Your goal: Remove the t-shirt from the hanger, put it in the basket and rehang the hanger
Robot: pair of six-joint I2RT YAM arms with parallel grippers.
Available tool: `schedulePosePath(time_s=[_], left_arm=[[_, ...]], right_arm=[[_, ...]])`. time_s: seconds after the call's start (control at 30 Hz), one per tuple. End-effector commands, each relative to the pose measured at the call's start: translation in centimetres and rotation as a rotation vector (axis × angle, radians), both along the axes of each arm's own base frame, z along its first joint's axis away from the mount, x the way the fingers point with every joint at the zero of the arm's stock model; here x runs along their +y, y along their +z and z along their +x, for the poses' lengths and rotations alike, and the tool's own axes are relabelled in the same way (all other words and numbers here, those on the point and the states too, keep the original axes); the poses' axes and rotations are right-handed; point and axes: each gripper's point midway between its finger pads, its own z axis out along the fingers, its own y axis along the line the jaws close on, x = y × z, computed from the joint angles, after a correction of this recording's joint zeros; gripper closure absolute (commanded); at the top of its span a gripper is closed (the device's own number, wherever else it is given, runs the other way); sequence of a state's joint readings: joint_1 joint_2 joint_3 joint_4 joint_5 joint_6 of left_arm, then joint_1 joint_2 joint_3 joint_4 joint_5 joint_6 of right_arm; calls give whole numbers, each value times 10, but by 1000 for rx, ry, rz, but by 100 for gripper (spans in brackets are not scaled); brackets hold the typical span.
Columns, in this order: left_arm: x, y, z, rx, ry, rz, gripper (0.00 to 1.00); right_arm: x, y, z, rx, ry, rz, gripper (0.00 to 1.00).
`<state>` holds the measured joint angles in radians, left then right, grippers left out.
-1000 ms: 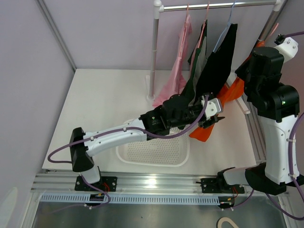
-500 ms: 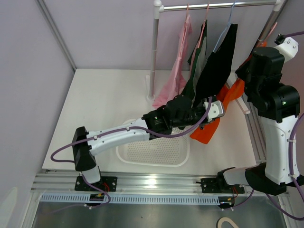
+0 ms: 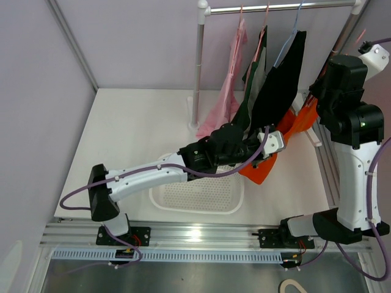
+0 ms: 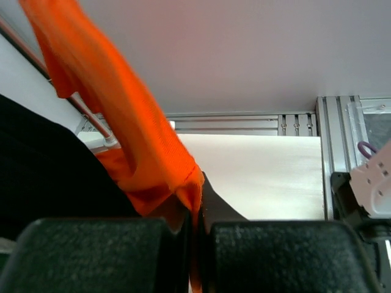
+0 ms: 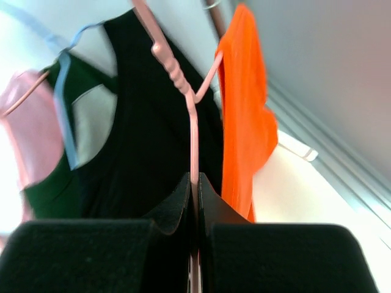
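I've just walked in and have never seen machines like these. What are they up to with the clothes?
The two robot arms are working an orange t-shirt off its pink hanger. The right gripper is clamped on the hanger's wire. The left gripper pinches the shirt's lower edge. The shirt is not off yet: part of it hangs from one arm of the hanger. A black garment and others hang beside it from the rail.

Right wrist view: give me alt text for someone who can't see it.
The right gripper is shut on a thin pink hanger; an orange t-shirt hangs from its right side. Behind hang a black garment, a green garment and a pink garment.
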<state>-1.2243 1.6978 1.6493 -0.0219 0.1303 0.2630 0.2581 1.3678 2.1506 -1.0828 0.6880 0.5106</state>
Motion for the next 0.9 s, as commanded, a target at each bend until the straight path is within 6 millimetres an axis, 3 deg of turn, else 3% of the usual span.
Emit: schedulePosePath(time_s=[0.0,0.17,0.2,0.27,0.4,0.6,0.63,0.67,0.73,0.77,0.83,0.87], left_arm=[[24,31,-24,-25,-31,-32,99],[35,40,-36,-31,-30,-35,99],[43,53,-38,-41,-21,-64,99],[49,53,-44,-56,-22,-77,99],[73,79,-69,-82,-50,-122,99],[91,82,-93,-94,-69,-150,99],[90,82,-94,-86,-69,-163,99],[85,65,-91,-79,-58,-136,99],[75,60,-88,-89,-54,-135,99],[62,44,-86,-81,-57,-100,99],[49,39,-80,-82,-49,-110,99],[34,24,-74,-71,-45,-98,99]], right_arm=[[-13,21,16,-96,-35,19,100],[-22,14,29,-82,-64,5,100],[-23,11,32,-75,-68,4,100],[-25,9,35,-67,-72,-2,100],[-42,3,44,-58,-118,-18,100],[-60,-2,60,-58,-134,-6,100],[-59,6,59,-77,-126,-3,100],[-55,5,60,-66,-102,7,100],[-53,18,54,-98,-94,15,100],[-51,25,48,-113,-82,14,100],[-44,32,43,-121,-39,27,100],[-40,38,34,-126,-18,37,100]])
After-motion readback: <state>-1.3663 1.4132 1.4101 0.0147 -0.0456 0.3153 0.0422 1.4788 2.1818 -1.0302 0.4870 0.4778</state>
